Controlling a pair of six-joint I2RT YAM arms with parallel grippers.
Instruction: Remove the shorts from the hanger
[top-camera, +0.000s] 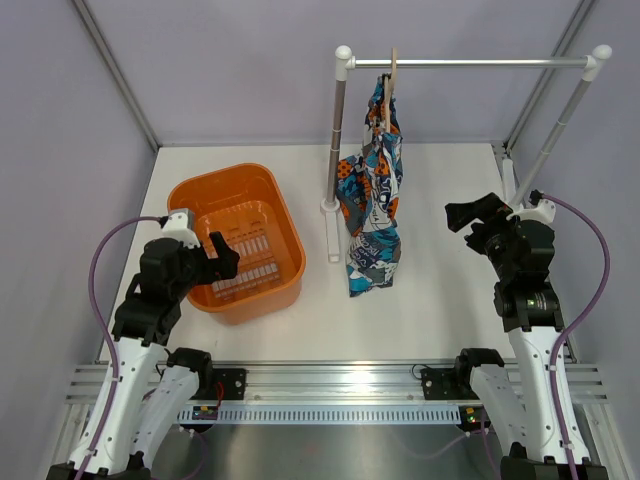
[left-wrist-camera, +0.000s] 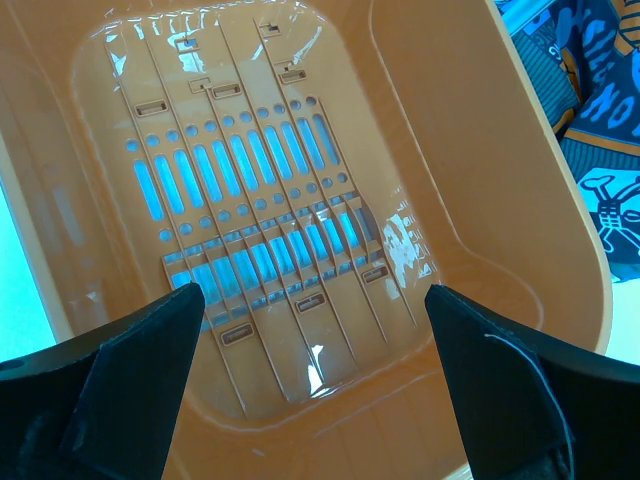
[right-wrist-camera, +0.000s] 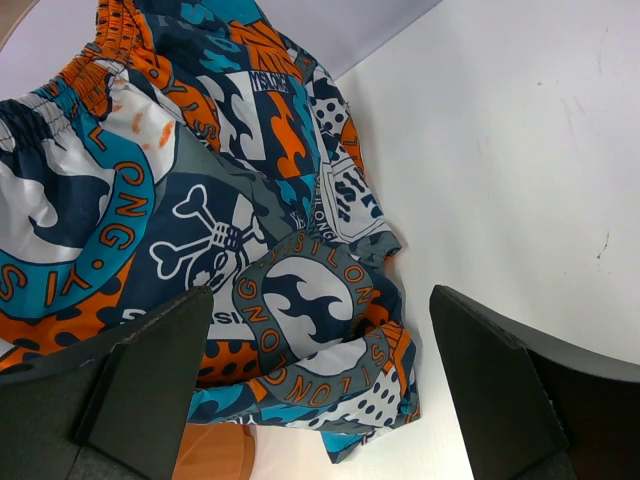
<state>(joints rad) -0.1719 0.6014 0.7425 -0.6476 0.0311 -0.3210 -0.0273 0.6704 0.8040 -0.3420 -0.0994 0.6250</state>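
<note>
Right tool (right-wrist-camera: 320, 330) spread, shorts (right-wrist-camera: 200, 200) hanging (hanger (top-camera: 393, 68) mostly hidden)

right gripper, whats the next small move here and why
Probably ease the right gripper left toward the shorts. Its jaws are open and apart from the cloth, which hangs from the hanger with its lower end on the table; the left gripper sits over the basket.

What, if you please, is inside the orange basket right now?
Nothing visible: the orange basket shows only its bare slotted floor. The left gripper, open over it, covers part of the left edge.
</note>
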